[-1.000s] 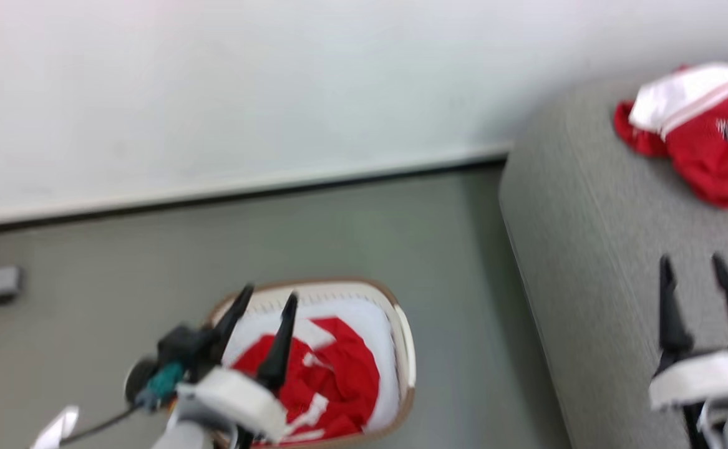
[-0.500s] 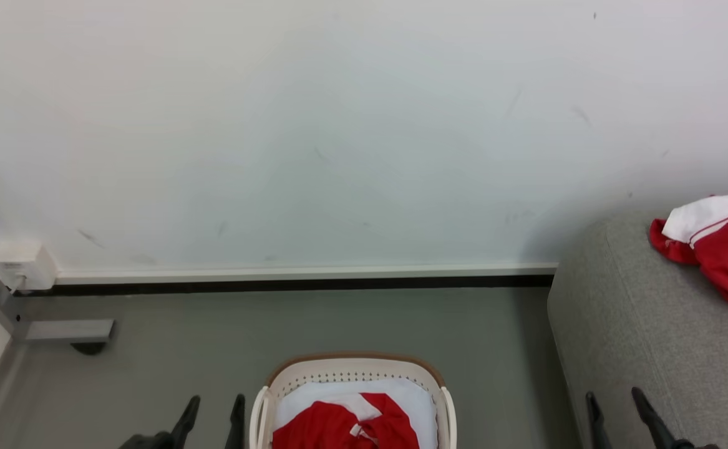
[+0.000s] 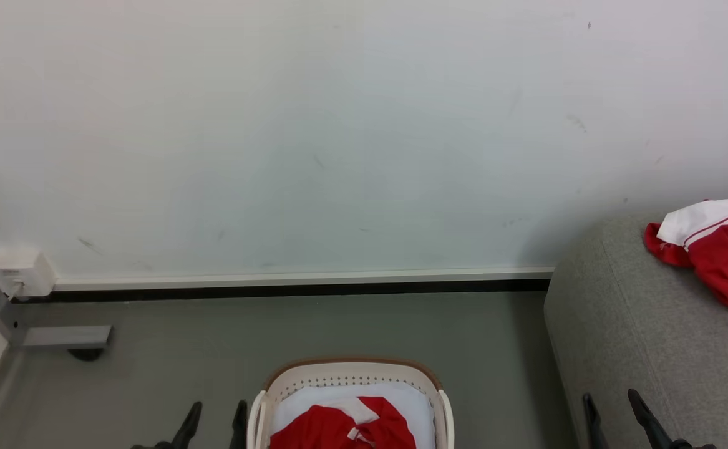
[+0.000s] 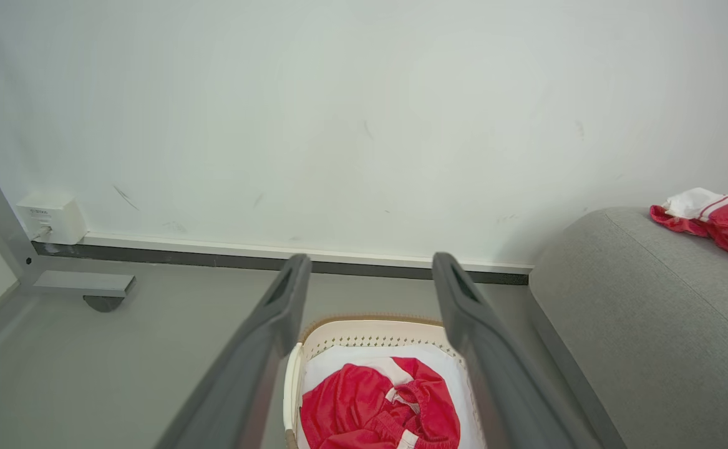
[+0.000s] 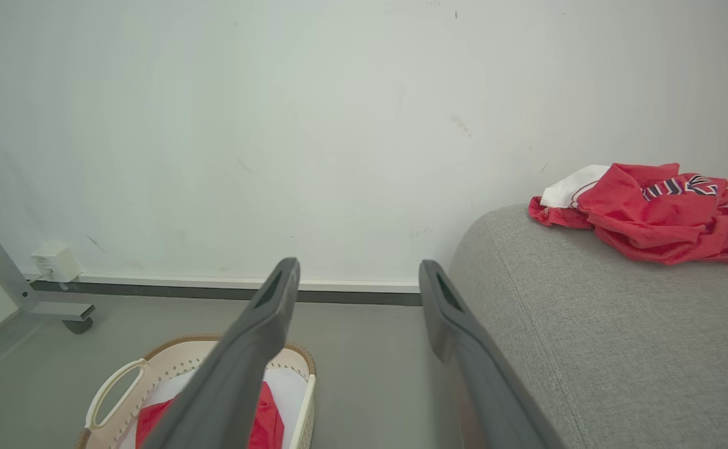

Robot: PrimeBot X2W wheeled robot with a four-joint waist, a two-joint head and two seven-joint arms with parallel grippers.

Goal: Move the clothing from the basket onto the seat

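Far left: small white plastic wall box [image 3: 17, 271] and a grey metal frame foot on a caster [image 3: 67, 338]. Neither is in play.

Left gripper [image 3: 218, 408]: dark fingers spread wide, nothing between them, just left of the rounded cream-white plastic laundry basket with brown rim [image 3: 351, 363], not over it.

Crumpled red fabric garment with white panels [image 3: 339, 430] lies in the basket on the pale lining.

Right gripper [image 3: 610, 399]: also spread wide and empty, at the near left edge of the large light-grey upholstered sofa [image 3: 638, 337].

A second red-and-white jersey [image 3: 722, 262] sits on the sofa, far right, near the wall.

Read: one piece placed, at least one to go.

Risks:
- The left gripper is offset from the basket, so a straight drop likely clips the rim or handle and shoves the light basket.
- Pinching the lining along with the garment could drag the basket up.
- A shallow pinch on a loose fold could slip mid-carry and land the garment on the floor short of the sofa.
- A trailing sleeve may snag the rim.
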